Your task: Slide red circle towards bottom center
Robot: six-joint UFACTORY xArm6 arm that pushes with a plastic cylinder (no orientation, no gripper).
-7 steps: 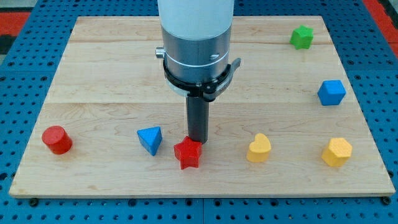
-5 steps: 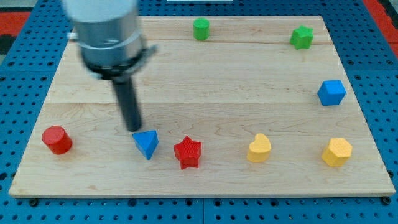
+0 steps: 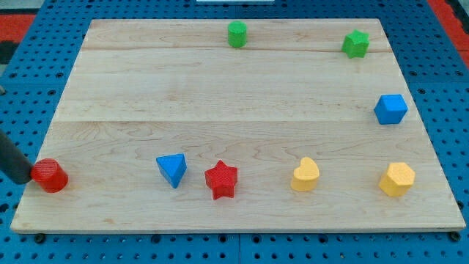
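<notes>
The dark rod came in from the view's left edge, and its tip (image 3: 29, 178) pressed against the left side of the red circle (image 3: 50, 175), which sat at the table's (image 3: 220, 95) far left, near the bottom edge. The tool was a bare rod, holding nothing. To the right along the bottom row stood a blue triangle (image 3: 172, 169), a red star (image 3: 221, 180), a yellow heart (image 3: 305, 174) and a yellow hexagon (image 3: 397, 179).
</notes>
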